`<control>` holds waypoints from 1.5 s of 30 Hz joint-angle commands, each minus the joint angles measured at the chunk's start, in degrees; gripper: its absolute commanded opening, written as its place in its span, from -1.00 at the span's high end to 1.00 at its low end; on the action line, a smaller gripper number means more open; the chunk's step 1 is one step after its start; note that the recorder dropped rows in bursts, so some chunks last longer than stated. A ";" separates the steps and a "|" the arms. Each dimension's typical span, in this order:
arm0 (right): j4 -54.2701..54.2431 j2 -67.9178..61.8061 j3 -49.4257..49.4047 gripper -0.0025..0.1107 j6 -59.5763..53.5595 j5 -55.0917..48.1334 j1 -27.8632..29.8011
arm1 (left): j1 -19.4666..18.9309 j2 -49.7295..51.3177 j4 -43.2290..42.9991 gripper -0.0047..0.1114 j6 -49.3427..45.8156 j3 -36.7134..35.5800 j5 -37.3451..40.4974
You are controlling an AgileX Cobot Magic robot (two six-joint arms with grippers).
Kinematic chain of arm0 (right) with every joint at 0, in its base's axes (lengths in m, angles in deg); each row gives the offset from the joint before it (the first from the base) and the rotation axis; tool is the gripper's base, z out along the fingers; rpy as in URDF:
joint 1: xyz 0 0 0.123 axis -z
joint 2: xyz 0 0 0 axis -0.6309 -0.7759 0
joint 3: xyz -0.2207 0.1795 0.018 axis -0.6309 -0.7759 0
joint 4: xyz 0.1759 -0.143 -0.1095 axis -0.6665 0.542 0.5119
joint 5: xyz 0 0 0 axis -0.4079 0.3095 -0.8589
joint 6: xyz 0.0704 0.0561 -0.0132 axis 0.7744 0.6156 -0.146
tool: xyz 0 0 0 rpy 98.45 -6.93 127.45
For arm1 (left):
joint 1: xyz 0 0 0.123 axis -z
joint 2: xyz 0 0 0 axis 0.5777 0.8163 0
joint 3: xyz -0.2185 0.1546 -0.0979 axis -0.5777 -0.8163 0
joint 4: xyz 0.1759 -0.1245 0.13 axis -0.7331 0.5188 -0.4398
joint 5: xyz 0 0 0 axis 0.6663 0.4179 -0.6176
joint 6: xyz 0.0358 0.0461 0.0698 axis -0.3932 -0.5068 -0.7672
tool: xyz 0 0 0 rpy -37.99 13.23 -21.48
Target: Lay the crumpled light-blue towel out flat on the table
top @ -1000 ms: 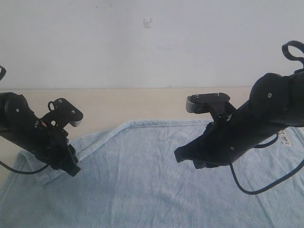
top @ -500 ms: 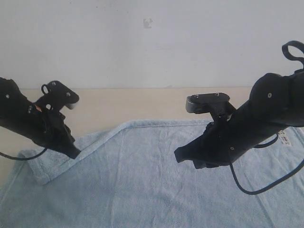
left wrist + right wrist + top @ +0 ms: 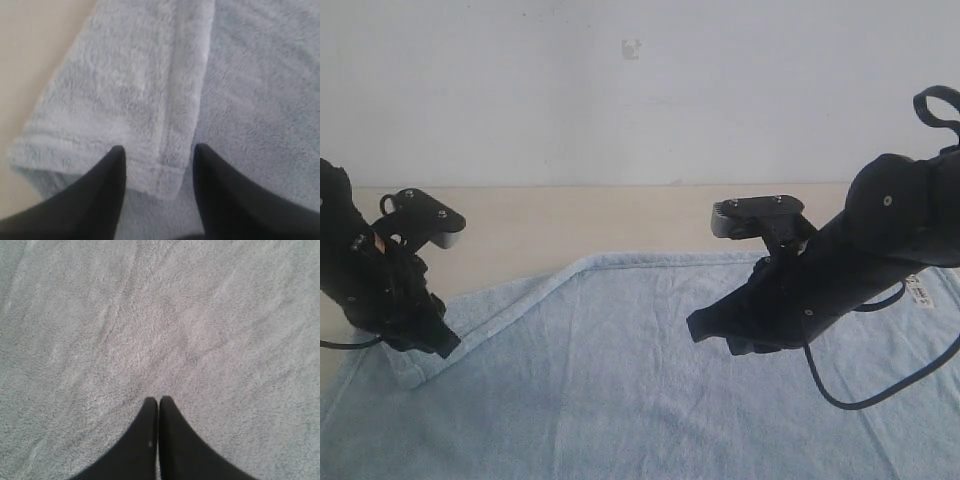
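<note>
1. The light-blue towel [image 3: 650,390] lies across the near part of the pale table [image 3: 590,220] and covers most of the foreground. Bare tabletop shows beyond its far edge, in front of a plain white wall [image 3: 620,90].
2. Most of the cloth lies flat. At its far left corner a flap [image 3: 120,95] is folded back over the towel, hemmed edge up, forming a slanted double layer beside the bare wood.
3. The left gripper [image 3: 159,150] points down at that flap, its jaws parted to a moderate gap. One dark finger sits on either side of the hem near the flap's corner, with nothing gripped between them. Whether the tips touch the pile cannot be told.
4. The right gripper [image 3: 158,401] is over the towel's flat middle, right of centre, jaws pressed together with nothing between them.
5. A small white tag [image 3: 920,290] shows at the towel's far right, beside the right arm.
</note>
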 commanded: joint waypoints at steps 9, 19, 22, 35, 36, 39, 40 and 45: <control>-0.26 0.09 -0.02 0.96 -0.35 -0.25 -0.11 | -0.14 2.55 -4.58 0.06 13.49 -2.40 0.26; -0.26 -0.03 -0.12 0.96 -0.35 -7.80 -0.11 | -0.14 2.69 -4.38 0.06 14.66 -2.40 -2.51; -0.50 -0.03 -0.12 0.96 -0.35 -12.43 -0.11 | -0.14 2.69 -4.38 0.09 14.66 -2.40 -3.15; -6.72 -0.03 -0.12 0.96 -5.18 -10.24 -3.27 | -0.14 2.69 -6.17 0.85 14.42 -2.40 -4.13; -6.72 -0.03 -0.12 0.96 -5.57 -9.94 -3.52 | -0.14 2.69 -6.17 0.85 14.42 -2.40 -4.23; -6.72 -0.03 -0.12 0.96 -5.57 -8.19 -3.50 | -0.14 1.27 -7.89 0.85 14.42 -1.50 -4.23; -6.72 -0.03 -0.12 0.96 -5.57 -7.25 -3.50 | -0.14 0.54 -8.26 0.85 14.42 -0.96 -3.85; -6.72 -0.03 -0.12 0.96 -5.43 -2.10 -3.50 | -0.14 -3.21 -12.69 0.85 14.42 1.66 -4.77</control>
